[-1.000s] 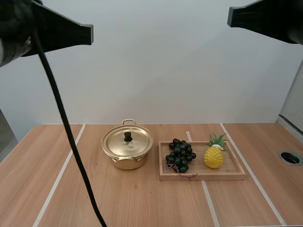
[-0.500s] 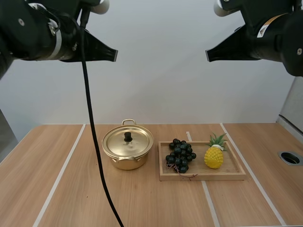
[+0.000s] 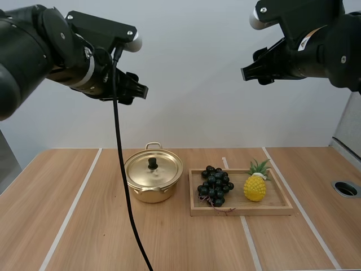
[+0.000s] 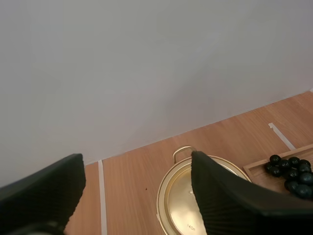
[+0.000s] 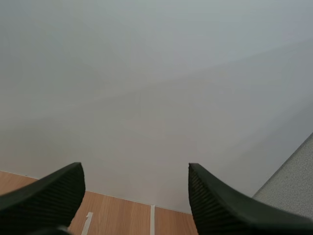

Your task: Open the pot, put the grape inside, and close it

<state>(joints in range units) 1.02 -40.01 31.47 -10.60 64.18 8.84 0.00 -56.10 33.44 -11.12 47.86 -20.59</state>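
item 1. pot [image 3: 153, 180]: gold-coloured metal with two loop handles, lower centre of the high view. it stands on the wooden table [image 3: 73, 226], just left of the tray. its lid [image 3: 161, 171] is seated flat, with a small black knob [image 3: 152, 164] upright at its middle.

item 2. bunch of grapes [image 3: 214, 185]: dark, lying in the left half of the wooden tray [image 3: 282, 208]. a toy pineapple [image 3: 255, 186] stands in the right half, apart from the grapes.

item 3. left gripper [image 3: 137, 89]: upper left of the high view, well above the pot. its fingers [image 4: 220, 196] stand apart with nothing between them. its wrist view takes in the lid and the grapes beyond.

item 4. right gripper [image 3: 252, 69]: upper right of the high view, high over the tray. its fingers [image 5: 215, 205] are spread and empty.

item 5. step in hand, as judged: the approach to the lid; no part of the task is done yet. to do it well, centre the left gripper over the knob and descend until the tips flank it, then pinch. lift straight up so the pot does not drag. the bare table left of the pot suits the lid, clear of the tray. the knob is small, so an off-centre pinch could slip.
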